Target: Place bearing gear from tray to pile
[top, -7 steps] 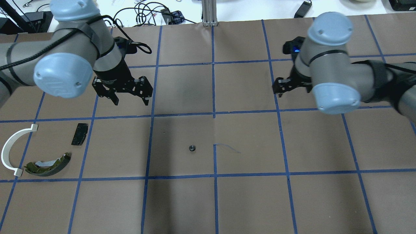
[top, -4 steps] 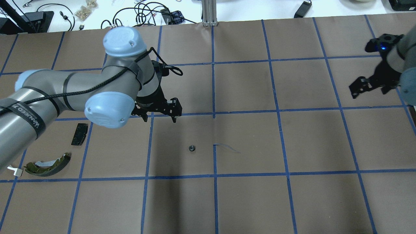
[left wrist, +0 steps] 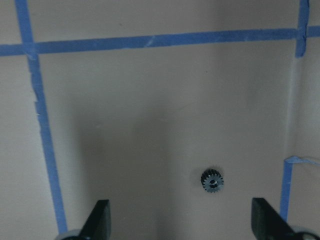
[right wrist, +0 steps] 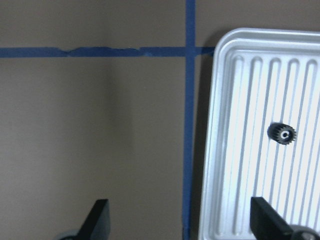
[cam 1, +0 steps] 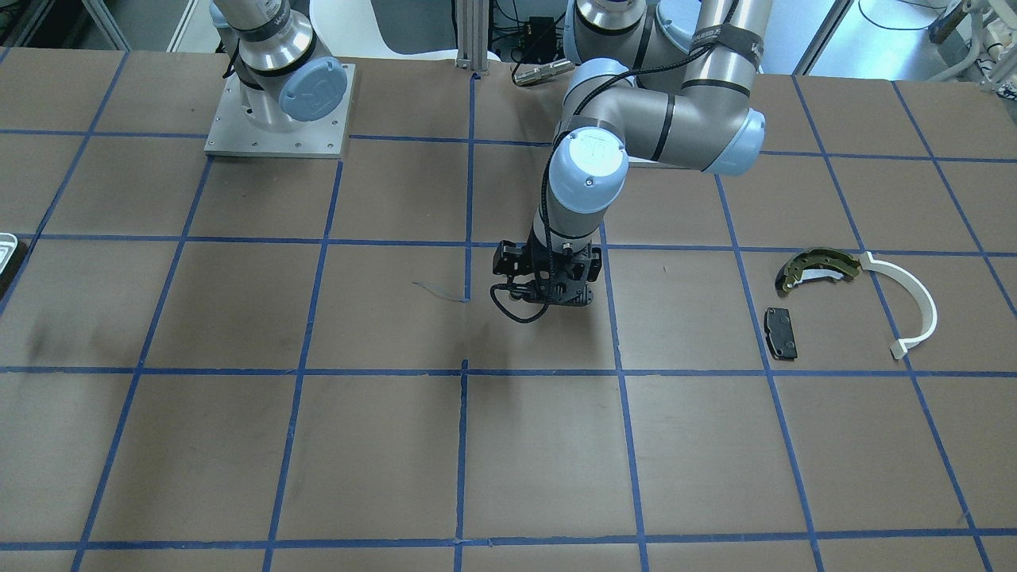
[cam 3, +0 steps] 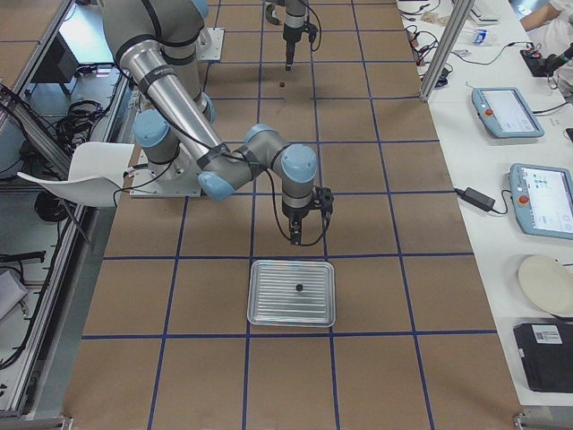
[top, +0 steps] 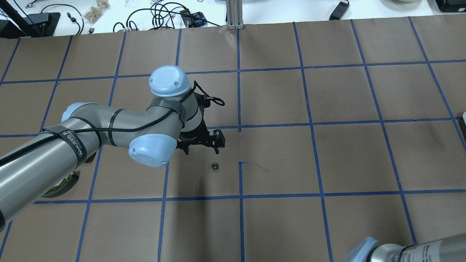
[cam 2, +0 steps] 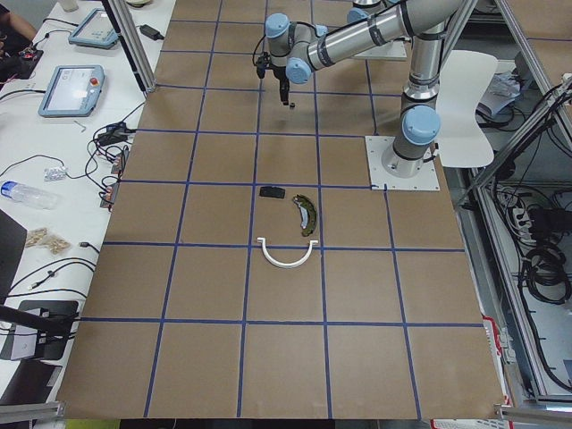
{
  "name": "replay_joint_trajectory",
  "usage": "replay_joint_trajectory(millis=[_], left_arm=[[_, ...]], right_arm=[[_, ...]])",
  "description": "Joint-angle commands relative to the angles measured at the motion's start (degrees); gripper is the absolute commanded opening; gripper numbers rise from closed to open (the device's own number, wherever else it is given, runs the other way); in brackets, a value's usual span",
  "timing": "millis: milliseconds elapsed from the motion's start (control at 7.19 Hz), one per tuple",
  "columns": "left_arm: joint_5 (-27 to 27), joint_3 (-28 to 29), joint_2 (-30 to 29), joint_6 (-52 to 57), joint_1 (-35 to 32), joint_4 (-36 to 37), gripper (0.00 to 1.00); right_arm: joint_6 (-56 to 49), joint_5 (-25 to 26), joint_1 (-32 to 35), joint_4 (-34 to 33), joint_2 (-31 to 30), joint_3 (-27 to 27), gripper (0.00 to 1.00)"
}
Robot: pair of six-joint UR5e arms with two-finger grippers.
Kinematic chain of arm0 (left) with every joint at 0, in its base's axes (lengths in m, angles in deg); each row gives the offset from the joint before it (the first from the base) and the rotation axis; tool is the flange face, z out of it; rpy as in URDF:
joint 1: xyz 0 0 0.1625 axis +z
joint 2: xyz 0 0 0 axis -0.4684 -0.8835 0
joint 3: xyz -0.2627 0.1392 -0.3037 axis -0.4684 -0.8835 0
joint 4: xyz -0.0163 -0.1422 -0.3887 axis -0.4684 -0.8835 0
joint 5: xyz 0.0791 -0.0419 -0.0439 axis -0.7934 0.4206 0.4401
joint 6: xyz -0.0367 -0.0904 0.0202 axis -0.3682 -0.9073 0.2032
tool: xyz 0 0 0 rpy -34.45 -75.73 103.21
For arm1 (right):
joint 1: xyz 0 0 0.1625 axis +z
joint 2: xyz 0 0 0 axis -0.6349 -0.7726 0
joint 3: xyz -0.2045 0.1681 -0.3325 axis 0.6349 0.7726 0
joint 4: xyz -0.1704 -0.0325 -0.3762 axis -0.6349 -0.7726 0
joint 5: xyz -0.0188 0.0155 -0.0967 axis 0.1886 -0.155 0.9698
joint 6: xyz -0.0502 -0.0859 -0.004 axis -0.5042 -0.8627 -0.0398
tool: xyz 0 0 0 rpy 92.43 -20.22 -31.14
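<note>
A small dark bearing gear (top: 215, 166) lies alone on the brown table mid-centre; it also shows in the left wrist view (left wrist: 212, 180). My left gripper (top: 201, 152) hovers just behind it, open and empty, with the gear ahead between its fingertips (left wrist: 98, 220). A second gear (right wrist: 283, 134) sits in the ribbed silver tray (right wrist: 235, 165), also seen in the exterior right view (cam 3: 269, 309). My right gripper (cam 3: 300, 235) is open and empty beside the tray's left edge. The pile is a yellow-green shoe (cam 1: 818, 266), a white arc (cam 1: 914, 302) and a dark pad (cam 1: 780, 334).
Blue tape lines grid the brown table cover. The left arm's elbow and forearm (top: 109, 127) stretch over the table's left half and hide most of the pile in the overhead view. Cables and tablets (cam 2: 71, 89) lie beyond the table's far edge.
My left arm has swung from the back left toward the table centre and lowered behind the loose gear. My right gripper has moved off to the right, out of the overhead view.
</note>
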Motion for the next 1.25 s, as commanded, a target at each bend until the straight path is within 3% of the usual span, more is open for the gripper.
replay_joint_trajectory(millis=[0, 139, 417, 556, 834, 973, 1112], left_arm=[[0.01, -0.73, -2.51, -0.70, -1.99, 2.81, 0.99], [0.01, -1.34, -3.21, -0.70, -2.43, 3.95, 0.93], [-0.25, -1.79, -4.53, -0.43, -2.52, 5.10, 0.90], [-0.25, -1.79, -5.15, -0.35, -2.52, 5.37, 0.79], [-0.16, -1.70, -6.56, -0.26, -2.52, 5.46, 0.75], [-0.17, -1.61, -6.74, -0.08, -2.52, 5.55, 0.57], [-0.08, -1.52, -6.74, -0.08, -2.52, 5.55, 0.37]], right_arm=[[-5.97, -0.07, -3.87, -3.90, 13.75, 10.52, 1.00], [-6.34, -0.07, -4.76, -3.90, 16.69, 12.93, 0.98], [-5.82, 0.90, -4.76, -3.64, 16.63, 11.21, 0.73], [-6.08, 0.81, -4.76, -3.98, 16.46, 10.07, 0.73], [-6.35, 0.73, -4.76, -4.08, 16.54, 9.97, 0.53], [-6.61, 0.64, -4.68, -4.08, 16.54, 9.88, 0.45], [-6.70, 0.64, -4.68, -4.16, 16.46, 9.96, 0.45]])
